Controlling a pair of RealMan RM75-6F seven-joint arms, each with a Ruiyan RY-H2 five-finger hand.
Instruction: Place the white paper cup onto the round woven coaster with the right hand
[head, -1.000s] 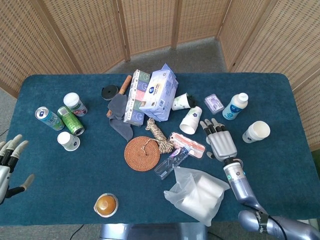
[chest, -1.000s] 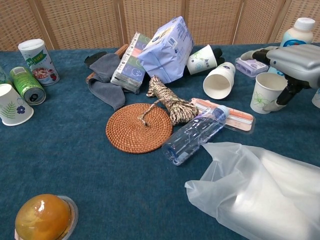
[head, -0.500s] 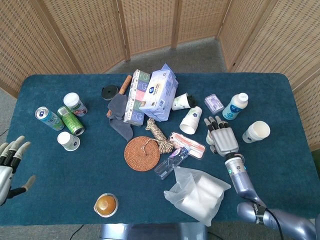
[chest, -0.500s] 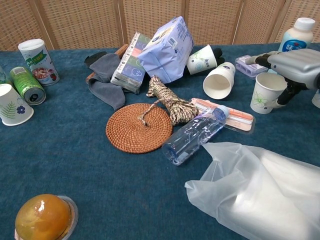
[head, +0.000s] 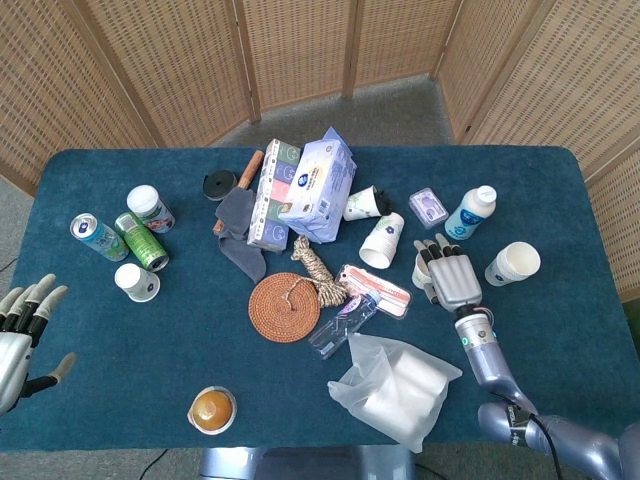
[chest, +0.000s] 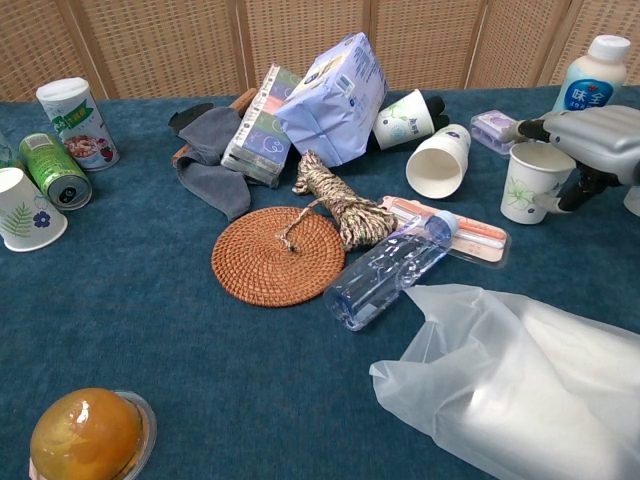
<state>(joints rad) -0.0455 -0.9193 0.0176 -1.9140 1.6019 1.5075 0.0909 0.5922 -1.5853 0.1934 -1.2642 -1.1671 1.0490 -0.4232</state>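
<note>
The round woven coaster (head: 285, 307) (chest: 278, 255) lies flat near the table's middle. A white paper cup with a green leaf print (chest: 530, 182) stands upright at the right, well apart from the coaster. My right hand (head: 452, 280) (chest: 590, 135) is turned sideways and closing around this cup from its right side. In the head view only a white sliver of the cup (head: 421, 270) shows by the hand's left side. My left hand (head: 22, 335) is spread apart and empty off the table's left edge.
Another white cup (chest: 438, 160) lies on its side beyond a clear bottle (chest: 390, 270) and a rope coil (chest: 340, 205). A plastic bag (chest: 520, 380) fills the front right. Tissue packs (chest: 330, 95), a milk bottle (chest: 590, 70), cans (chest: 55, 170) and more cups (head: 512, 263) stand around.
My right hand has slid right and a little farther from me, lowering and closing its fingers around the leaf-print cup. The left hand shifted slightly.
</note>
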